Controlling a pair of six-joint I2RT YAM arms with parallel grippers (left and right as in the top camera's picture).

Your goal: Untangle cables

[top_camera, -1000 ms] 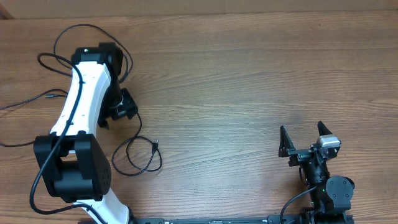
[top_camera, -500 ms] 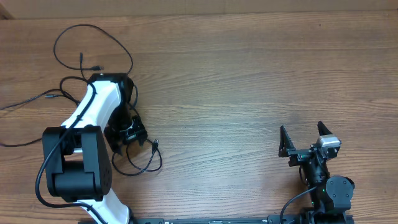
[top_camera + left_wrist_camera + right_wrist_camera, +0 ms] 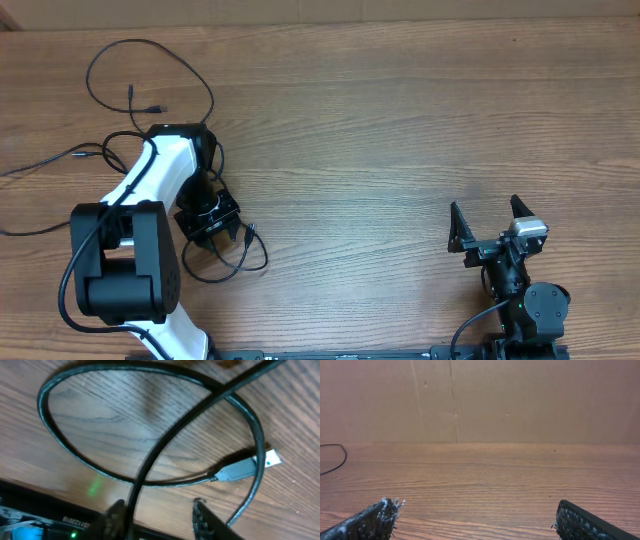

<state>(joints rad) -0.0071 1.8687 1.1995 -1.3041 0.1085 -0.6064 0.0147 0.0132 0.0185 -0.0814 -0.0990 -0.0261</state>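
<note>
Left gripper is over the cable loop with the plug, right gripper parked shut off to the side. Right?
No: the right gripper is open, jaws wide apart, per the right wrist view. The left gripper is over the cable loop and plug.

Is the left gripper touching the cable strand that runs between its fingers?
Cannot tell. The left wrist view shows the cable passing between the fingers of the left gripper, close beside one, but blur hides any gap.

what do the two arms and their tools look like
The left arm is a white shell link between chunky black joints, with a black wire along it. The left tool is black with two short fingers. The right arm is compact and all black, with a small silver block. The right tool has two pointed black, rough-textured fingers.
</note>
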